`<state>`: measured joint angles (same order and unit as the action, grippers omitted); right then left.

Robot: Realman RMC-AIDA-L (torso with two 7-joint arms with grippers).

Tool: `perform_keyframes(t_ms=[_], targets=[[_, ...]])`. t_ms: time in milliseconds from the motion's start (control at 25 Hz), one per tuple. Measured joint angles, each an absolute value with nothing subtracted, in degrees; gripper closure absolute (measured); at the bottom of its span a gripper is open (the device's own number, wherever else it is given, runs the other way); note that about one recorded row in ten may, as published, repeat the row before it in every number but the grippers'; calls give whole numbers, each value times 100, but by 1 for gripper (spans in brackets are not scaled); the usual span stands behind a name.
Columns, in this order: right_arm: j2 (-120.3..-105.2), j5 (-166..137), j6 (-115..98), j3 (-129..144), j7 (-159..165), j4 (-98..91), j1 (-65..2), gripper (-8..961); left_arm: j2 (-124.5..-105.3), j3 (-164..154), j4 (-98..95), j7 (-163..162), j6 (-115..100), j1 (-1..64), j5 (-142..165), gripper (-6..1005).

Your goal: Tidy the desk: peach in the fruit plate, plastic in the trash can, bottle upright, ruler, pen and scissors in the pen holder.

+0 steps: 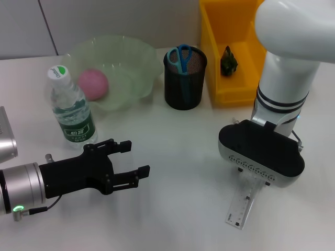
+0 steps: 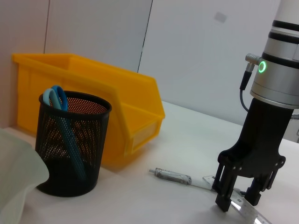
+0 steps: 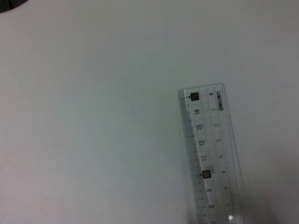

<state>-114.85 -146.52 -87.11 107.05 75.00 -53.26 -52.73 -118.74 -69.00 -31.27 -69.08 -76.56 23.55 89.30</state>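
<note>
Ruler step in hand. Right hand (image 2: 237,196) is down at the table (image 1: 172,172), fingers set astride the clear ruler (image 1: 242,207) at one end; jaws look parted and not yet closed on it, though whether the tips touch the table is hard to tell. Ruler lies flat, its far end poking out from under the right wrist in the head view. Pen (image 2: 174,176) lies flat just beside the ruler, between it and the yellow bin (image 1: 230,52). Left hand (image 1: 133,162) hovers open and empty over the near-left table, in front of the bottle (image 1: 70,107), which already stands upright. Peach (image 1: 93,83) is in the green fruit plate (image 1: 141,55), scissors (image 1: 180,56) are in the black mesh pen holder (image 1: 185,83), and something dark sits in the bin. Next, by my read: close on the ruler, a thin flat piece, so slip risk is real. Lift, tip it end-down, carry to the holder, clear the scissor handles. Pen follows.
</note>
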Motion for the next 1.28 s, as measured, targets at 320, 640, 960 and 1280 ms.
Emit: perform_keyframes(t_ms=[320,640,960,1280], targets=[[-11487,-14664,-8691,10705,7561,-5341,-5241,338,-11874,-6904,-3133,-6962,-7655,2355,8930,185],[-11487,-14669,-8619,10705,7565,-5345,-5213,390,-11867,-6917,-3141,-6986,-7655,2355,8930,184],[-11487,-14670,-8591,10695,7568,-5344,-5209,412,-11865,-6909,-3132,-6988,-7655,2355,8930,184],[-11497,-14714,-8563,10693,7597,-5343,-5203,434,-11865,-6894,-3146,-6988,-7655,2355,8930,185]])
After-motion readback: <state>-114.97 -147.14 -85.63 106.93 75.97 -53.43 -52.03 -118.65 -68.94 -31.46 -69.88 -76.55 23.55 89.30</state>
